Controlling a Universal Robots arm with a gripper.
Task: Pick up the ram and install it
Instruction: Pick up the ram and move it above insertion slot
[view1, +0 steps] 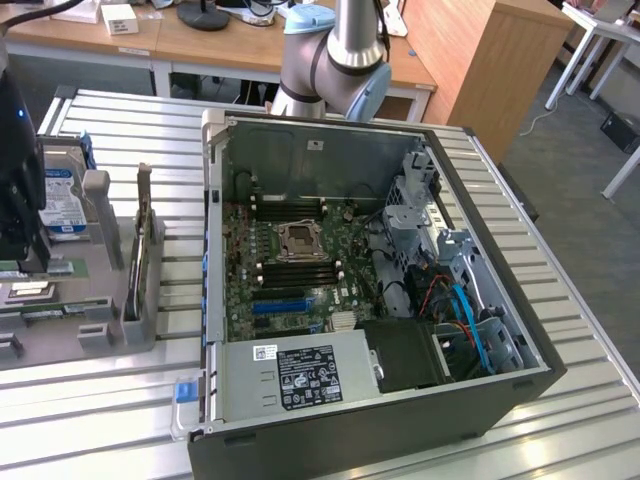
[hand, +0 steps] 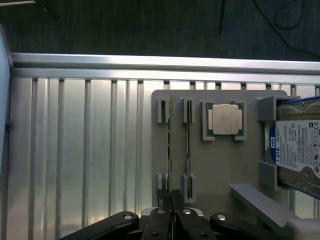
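The ram (hand: 169, 150) is a thin green stick held on edge above its slotted holders on the grey fixture tray (hand: 220, 170). My gripper (hand: 170, 201) is shut on the near end of this stick, one dark finger on each side of it. A second ram stick (hand: 187, 150) stands parallel in the neighbouring holders. In the exterior view the gripper (view1: 32, 260) hangs over the tray at the far left, with the green ram (view1: 55, 268) at its fingertips.
An open computer case (view1: 520, 385) sits mid-table, its motherboard showing a processor socket (view1: 298, 240) with memory slots (view1: 297, 272) beside it. On the tray lie a silver processor chip (hand: 225, 120) and a blue-labelled hard drive (hand: 297, 150). The table (hand: 75, 150) is ribbed aluminium.
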